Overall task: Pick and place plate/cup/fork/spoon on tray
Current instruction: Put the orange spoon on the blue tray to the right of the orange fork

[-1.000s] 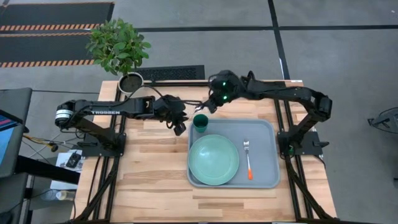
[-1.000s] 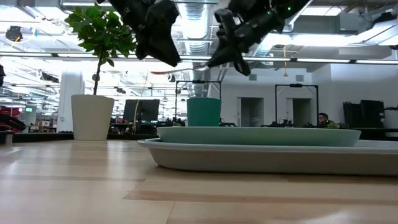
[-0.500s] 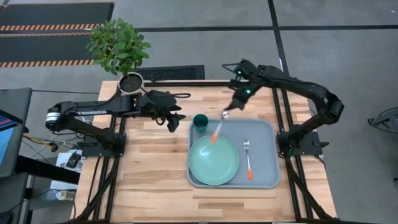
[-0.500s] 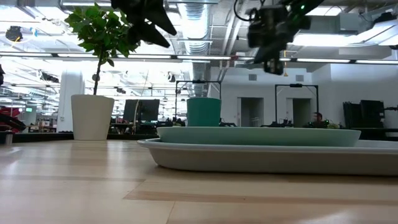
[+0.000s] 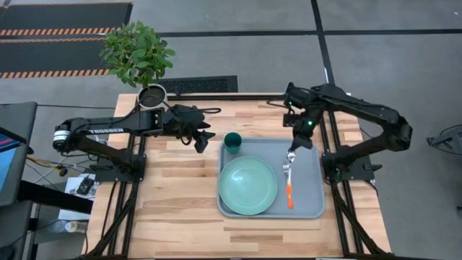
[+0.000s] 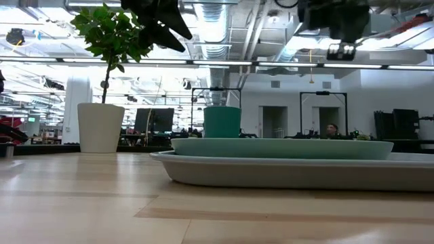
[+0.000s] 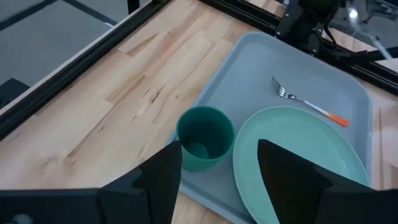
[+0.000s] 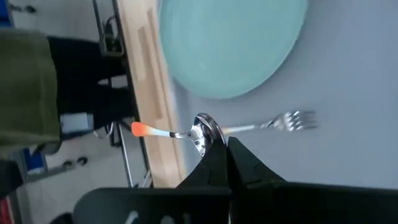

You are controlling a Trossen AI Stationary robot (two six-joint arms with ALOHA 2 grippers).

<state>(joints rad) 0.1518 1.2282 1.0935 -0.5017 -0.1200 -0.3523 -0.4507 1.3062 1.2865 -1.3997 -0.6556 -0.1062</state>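
Spoon (image 8: 202, 130) has been carried from above the plate (image 5: 247, 185) to over the fork (image 5: 287, 180), clamped in the right gripper (image 5: 291, 154) jaws. Only its release onto the tray (image 5: 312, 202) seems left. Left gripper (image 5: 206, 138) is parked beside the cup (image 5: 232, 141), jaws apart.

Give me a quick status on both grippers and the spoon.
Right gripper shut on spoon, above the fork on the tray. Left gripper open, idle off the tray beside the cup. Nothing blocking.

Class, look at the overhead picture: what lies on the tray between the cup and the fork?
Only bare tray floor lies between the cup and the fork; the plate sits just below that line. The high view shows this.
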